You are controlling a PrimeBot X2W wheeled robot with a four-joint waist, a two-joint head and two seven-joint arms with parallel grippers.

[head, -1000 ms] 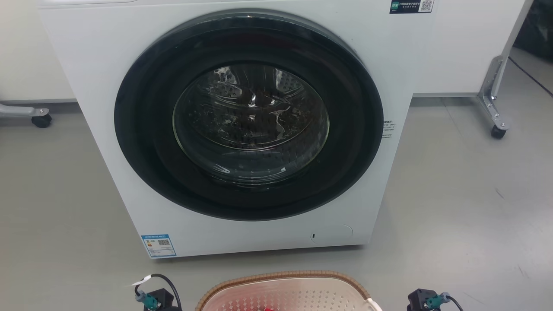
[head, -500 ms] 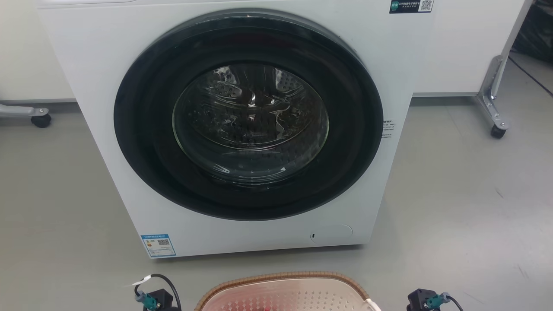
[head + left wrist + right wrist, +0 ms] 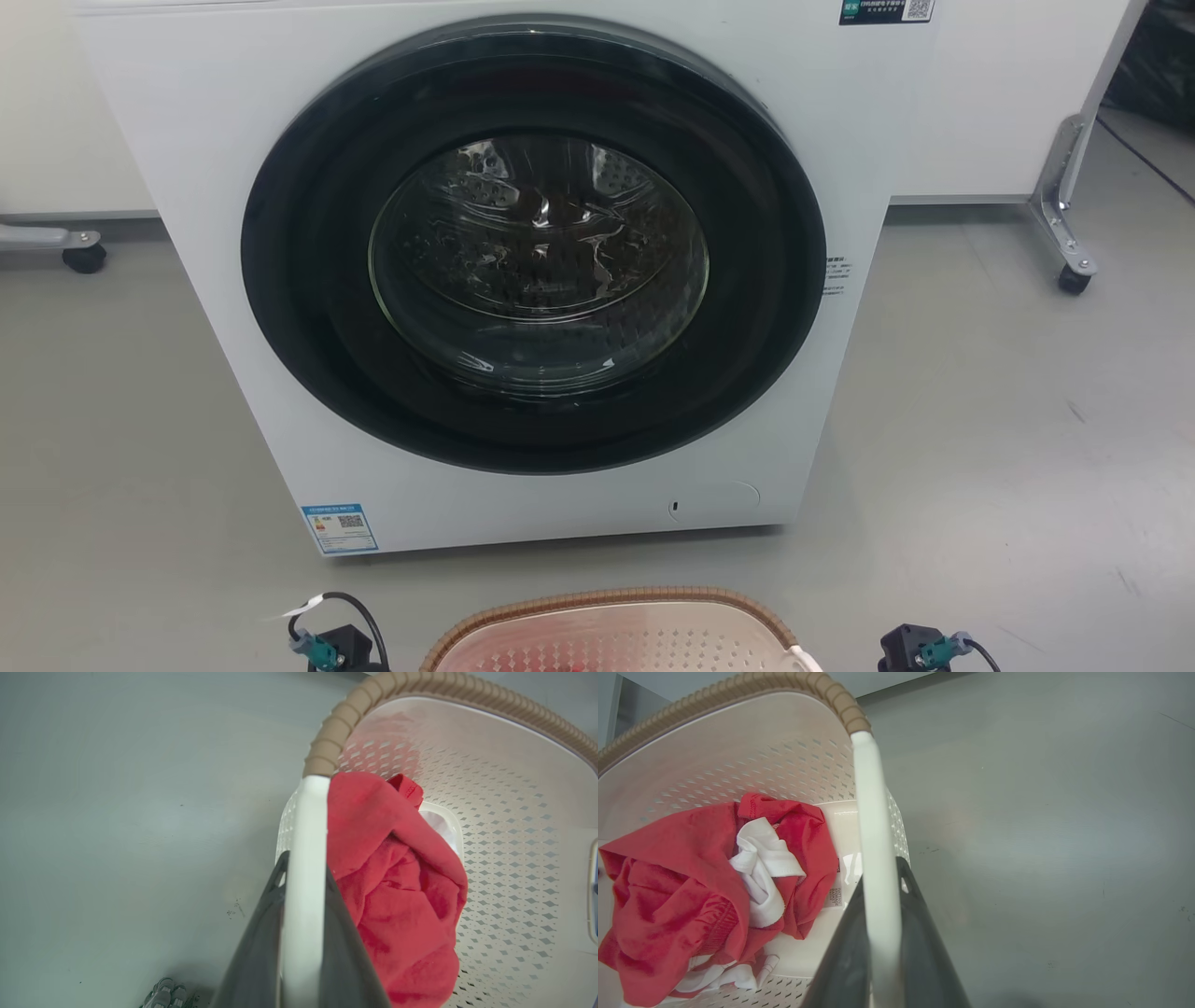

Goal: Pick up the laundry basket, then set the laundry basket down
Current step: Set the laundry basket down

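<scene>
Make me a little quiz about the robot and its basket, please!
1. True or false: the washer is open.
2. What colour is the biggest cloth in the basket? A blue, B red, C green.
3. Fill the gap: the left gripper and the right gripper each pinch a white ____ of the basket.

Key: 1 false, it is shut. 2 B. 3 handle.
</scene>
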